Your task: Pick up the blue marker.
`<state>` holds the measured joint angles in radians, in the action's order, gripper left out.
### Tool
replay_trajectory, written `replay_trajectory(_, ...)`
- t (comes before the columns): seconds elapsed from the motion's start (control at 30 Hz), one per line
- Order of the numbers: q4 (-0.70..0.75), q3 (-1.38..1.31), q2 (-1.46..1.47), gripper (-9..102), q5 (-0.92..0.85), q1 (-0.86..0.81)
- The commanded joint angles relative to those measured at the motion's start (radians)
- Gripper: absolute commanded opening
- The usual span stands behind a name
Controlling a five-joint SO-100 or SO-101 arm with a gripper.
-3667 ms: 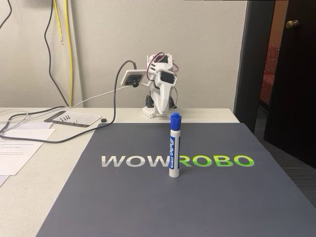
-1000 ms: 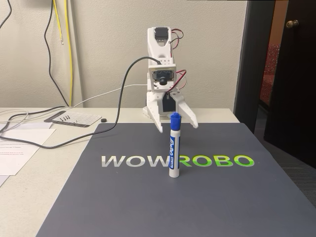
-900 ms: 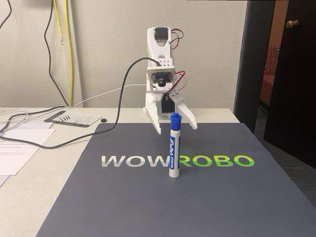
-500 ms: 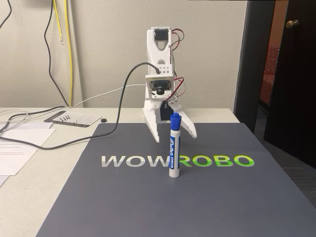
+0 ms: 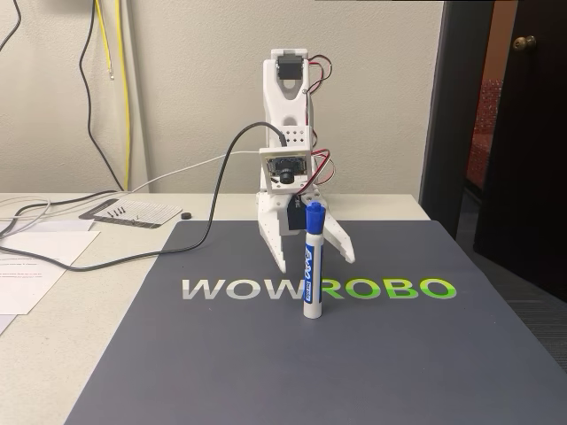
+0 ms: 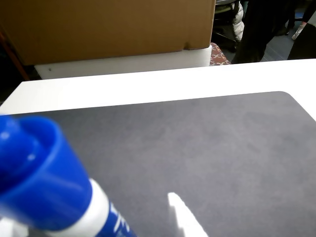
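Table (image 5: 53, 336) surface, pale and broad, carries a large dark grey mat (image 5: 266, 354) printed with "WOWROBO" in white and green letters across its middle in the fixed view. Behind the table stands a light wall, with a yellow cable (image 5: 113, 88) and black cables hanging at the left, and a dark door (image 5: 523, 133) at the right. Sheets of paper (image 5: 35, 266) lie on the table to the left of the mat, and a black cable (image 5: 213, 195) runs from there up to the camera mounted on the arm.

The white arm (image 5: 285, 97) rises at the far edge of the mat and bends down toward the viewer. Its gripper (image 5: 312, 257) hangs low over the mat with the two white fingers spread wide apart, one to each side of the marker's upper part as seen from the front; whether they touch it cannot be told.

The blue marker (image 5: 311, 266) stands upright on the mat, cap up, its base just below the lettering between the white and green letters. In the wrist view its blue cap (image 6: 34, 182) looms blurred and very close at the lower left, with the white barrel below it and the mat (image 6: 197, 148) stretching beyond.
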<state>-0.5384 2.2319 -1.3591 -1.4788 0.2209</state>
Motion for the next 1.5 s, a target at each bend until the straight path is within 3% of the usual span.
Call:
replay_trajectory(0.0,0.008,-0.041,-0.011,34,0.014,0.012)
replay_trajectory(0.57,0.055,-0.084,0.017,25,0.038,0.051)
replay_trajectory(1.13,0.064,-0.078,0.017,0,0.043,0.060)
replay_trajectory(1.37,0.078,-0.071,-0.002,0,0.058,0.061)
replay_trajectory(1.47,0.172,-0.071,-0.069,0,0.077,0.060)
